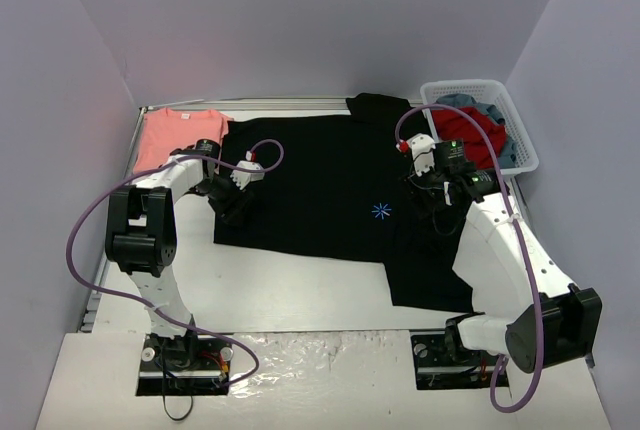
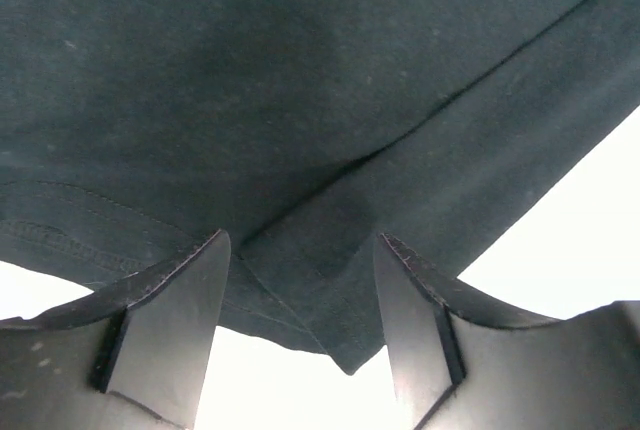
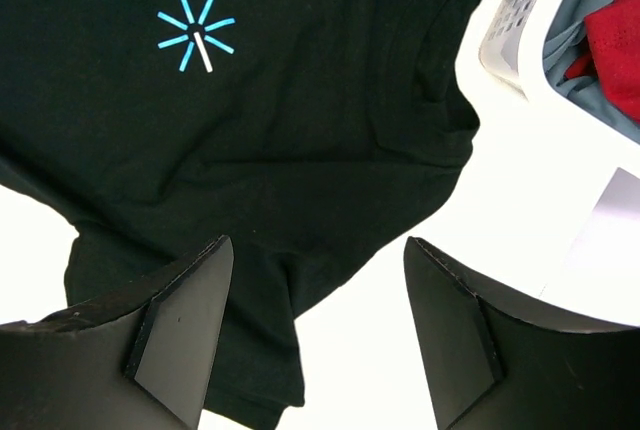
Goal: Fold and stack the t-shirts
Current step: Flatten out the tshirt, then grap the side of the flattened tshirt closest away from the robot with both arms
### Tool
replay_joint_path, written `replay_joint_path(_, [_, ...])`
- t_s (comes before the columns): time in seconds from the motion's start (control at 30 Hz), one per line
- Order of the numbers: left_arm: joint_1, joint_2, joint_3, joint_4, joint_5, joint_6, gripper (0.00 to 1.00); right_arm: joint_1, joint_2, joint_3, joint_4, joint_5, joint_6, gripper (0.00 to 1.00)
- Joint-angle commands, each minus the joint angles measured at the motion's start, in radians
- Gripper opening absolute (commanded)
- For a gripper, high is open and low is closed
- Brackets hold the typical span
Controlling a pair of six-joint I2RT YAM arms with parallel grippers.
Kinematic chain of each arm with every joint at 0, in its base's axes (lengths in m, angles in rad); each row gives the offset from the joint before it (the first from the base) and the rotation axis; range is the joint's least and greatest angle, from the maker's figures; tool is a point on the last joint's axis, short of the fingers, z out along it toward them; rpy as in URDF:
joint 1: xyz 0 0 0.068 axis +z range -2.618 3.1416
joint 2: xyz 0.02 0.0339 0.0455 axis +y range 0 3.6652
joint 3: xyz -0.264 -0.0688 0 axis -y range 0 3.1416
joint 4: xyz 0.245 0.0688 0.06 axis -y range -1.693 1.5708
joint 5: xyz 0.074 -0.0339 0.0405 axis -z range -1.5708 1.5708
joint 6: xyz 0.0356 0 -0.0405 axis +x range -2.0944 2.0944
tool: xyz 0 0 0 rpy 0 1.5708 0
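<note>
Jaws stand apart on both: left gripper straddles the black t-shirt's hem, right gripper hovers near its sleeve; each should probably pinch 1 layer, lifting together.

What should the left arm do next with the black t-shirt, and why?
Probably close the left gripper on the edge of the black t-shirt. Its jaws stand open with the shirt's stitched edge lying between them and the white table showing just past it, so a pinch there should catch cloth for a fold. The right gripper is open too, over the shirt's other side, holding nothing.
</note>
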Motion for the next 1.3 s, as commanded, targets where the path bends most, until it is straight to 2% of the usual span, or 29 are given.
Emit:
replay_joint_path(0.0, [0.008,-0.026,0.006,0.014,-0.009,0.0,0.59,-0.007,-0.015,-0.006,-0.01,0.0,-0.001,0.65])
replay_joint_path(0.43, [0.007,-0.013,-0.071,-0.029,-0.009,0.043,0.54,-0.012,-0.009,-0.009,-0.01,0.001,-0.009,0.66])
replay_joint_path(0.53, [0.007,-0.018,-0.086,-0.03,-0.005,0.043,0.47,-0.013,-0.001,-0.011,-0.007,-0.002,-0.012,0.66])
replay_joint_path(0.57, [0.007,-0.019,-0.087,-0.033,-0.003,0.043,0.38,-0.013,0.002,-0.009,-0.007,-0.002,-0.012,0.66])
replay_joint_path(0.63, [0.007,-0.026,-0.082,-0.044,0.01,0.043,0.3,-0.015,0.006,-0.011,-0.005,-0.005,-0.013,0.66])
replay_joint_path(0.67, [0.007,-0.029,-0.082,-0.042,0.012,0.039,0.2,-0.016,0.005,-0.011,-0.003,-0.006,-0.012,0.66])
replay_joint_path(0.7, [0.005,-0.035,-0.08,-0.044,0.012,0.036,0.17,-0.016,0.005,-0.012,-0.002,-0.008,-0.012,0.66])
replay_joint_path(0.93, [0.004,-0.081,-0.024,-0.108,0.012,0.023,0.12,-0.022,0.008,-0.015,0.0,-0.009,-0.013,0.66])
replay_joint_path(1.03, [0.005,-0.151,-0.028,-0.125,0.014,0.011,0.02,-0.025,0.006,-0.015,0.001,0.006,-0.016,0.66])
replay_joint_path(1.27, [-0.001,-0.351,-0.1,-0.115,0.009,-0.069,0.02,-0.032,-0.023,-0.015,-0.016,0.021,-0.044,0.66])
